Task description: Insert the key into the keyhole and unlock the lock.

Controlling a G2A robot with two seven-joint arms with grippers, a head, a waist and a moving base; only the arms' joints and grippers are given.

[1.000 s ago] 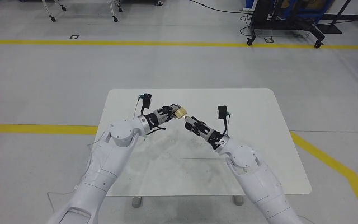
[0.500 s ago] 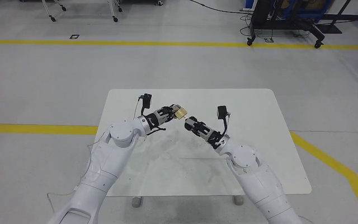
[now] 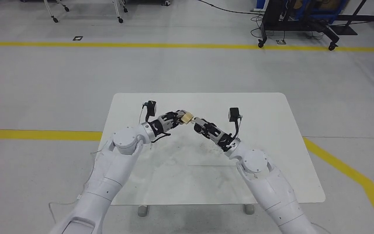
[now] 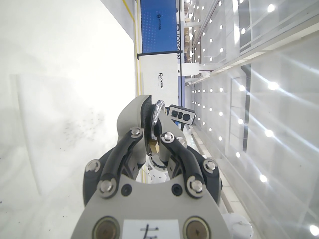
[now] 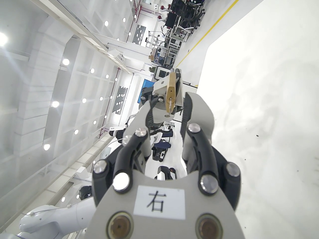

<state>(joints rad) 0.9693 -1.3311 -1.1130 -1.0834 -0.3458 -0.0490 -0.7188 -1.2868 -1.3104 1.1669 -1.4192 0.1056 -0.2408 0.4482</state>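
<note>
The lock (image 3: pixel 186 117) hangs in the air over the far half of the bench (image 3: pixel 269 169), roughly midway between its left and right edges. It is clenched in the left claw (image 4: pixel 153 118), whose jaws close on the thin steel shackle (image 4: pixel 157 111). A small silvery piece stands out of its keyhole end; I take it for the key (image 5: pixel 170 106), though it is too small to say how deep it sits. The lock itself hardly shifts over the last second. Nor does the right claw (image 5: pixel 171 105) shift much: a second ago it is already close to the lock in the top view, and now it is still about as near, the claw's tip right at the keyhole end. In the right wrist view its fingers (image 5: pixel 197 115) are spread, one on each side of the key and, as far as I can see, touching neither key nor lock, so this claw is released and grasps nothing. I judge that the approach is done and the arms are lined up; what remains is to clench on the key, seat it fully if it is not yet home, and turn it. The shackle looks closed, so the lock is not yet undone.
</note>
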